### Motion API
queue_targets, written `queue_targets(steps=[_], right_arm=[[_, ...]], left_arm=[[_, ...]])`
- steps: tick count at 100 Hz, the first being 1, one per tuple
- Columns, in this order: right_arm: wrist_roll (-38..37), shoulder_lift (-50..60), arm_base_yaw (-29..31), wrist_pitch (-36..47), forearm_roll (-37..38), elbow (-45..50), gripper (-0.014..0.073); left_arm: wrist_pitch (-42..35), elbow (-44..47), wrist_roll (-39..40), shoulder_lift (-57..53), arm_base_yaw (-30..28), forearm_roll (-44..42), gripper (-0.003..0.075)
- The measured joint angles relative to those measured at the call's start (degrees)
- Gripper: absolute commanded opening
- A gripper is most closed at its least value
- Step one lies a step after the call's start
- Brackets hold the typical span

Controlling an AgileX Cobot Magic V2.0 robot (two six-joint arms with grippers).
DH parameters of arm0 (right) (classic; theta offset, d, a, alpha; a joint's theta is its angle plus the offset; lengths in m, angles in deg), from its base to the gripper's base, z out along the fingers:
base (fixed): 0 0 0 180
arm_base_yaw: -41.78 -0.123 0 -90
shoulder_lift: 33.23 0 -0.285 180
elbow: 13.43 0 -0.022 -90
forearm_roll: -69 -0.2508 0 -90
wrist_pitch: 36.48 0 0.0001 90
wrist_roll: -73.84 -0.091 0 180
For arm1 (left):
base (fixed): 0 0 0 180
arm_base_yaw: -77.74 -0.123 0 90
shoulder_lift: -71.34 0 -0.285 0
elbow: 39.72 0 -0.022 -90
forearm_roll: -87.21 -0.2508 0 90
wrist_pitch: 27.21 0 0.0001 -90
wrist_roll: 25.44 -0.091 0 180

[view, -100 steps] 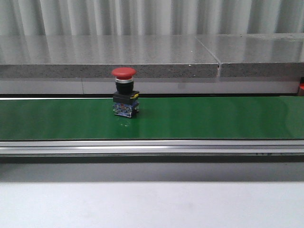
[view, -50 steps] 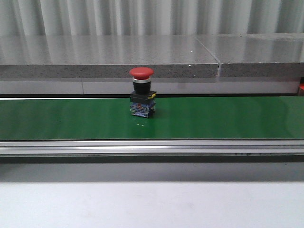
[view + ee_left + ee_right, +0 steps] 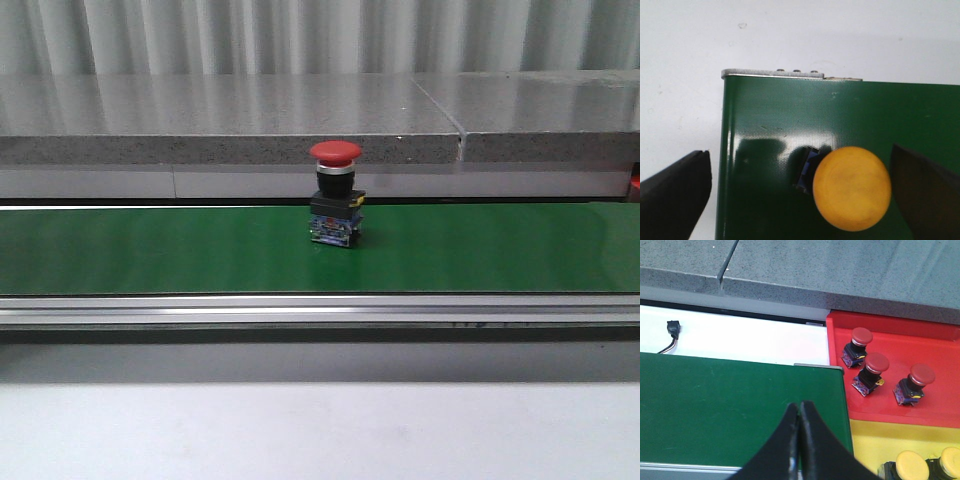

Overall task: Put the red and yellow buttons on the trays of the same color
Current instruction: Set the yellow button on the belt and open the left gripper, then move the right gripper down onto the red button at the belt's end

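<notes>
Since the earlier frames, the red button (image 3: pixel 335 195) has been carried rightward along the green belt (image 3: pixel 150 250), from left of the slab seam behind it to nearer that seam; it is seen upright throughout. Delivery toward the belt's right end is judged to be under way, so a pick by the right arm will probably be called for.

Beyond that belt end, the red tray (image 3: pixel 940 347) is seen holding three red buttons, and the yellow tray (image 3: pixel 865 440) beside it holds at least two yellow ones.

At the belt's other end, a yellow button (image 3: pixel 851 187) stands on the belt between the widely spread fingers of the left gripper (image 3: pixel 802 195), untouched. The right gripper (image 3: pixel 799 440) is held above the belt with its fingers pressed together, empty.
</notes>
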Motion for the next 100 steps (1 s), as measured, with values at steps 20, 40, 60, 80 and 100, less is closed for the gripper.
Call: queue_targets(steps=[20,40,60,80,100], right_arm=[[0.00,0.00,0.00,0.00,0.00,0.00,-0.0067],[0.00,0.00,0.00,0.00,0.00,0.00,-0.0067],[0.00,0.00,0.00,0.00,0.00,0.00,-0.0067],[0.00,0.00,0.00,0.00,0.00,0.00,-0.0067],[0.00,0.00,0.00,0.00,0.00,0.00,-0.0067]], left_arm=[[1.05,0.00,0.00,-5.83,2.74,0.00,0.0690],[-1.23,1.26,-0.16,-13.30,6.70,0.18,0.0690],[-8.30,8.45,-0.78,-23.91,11.11,0.25,0.0690],[-13.98,19.37,-0.99,-36.87,14.02,0.48,0.0690],[-17.35,29.76,-1.13,-50.62,14.16,1.42,0.0669]])
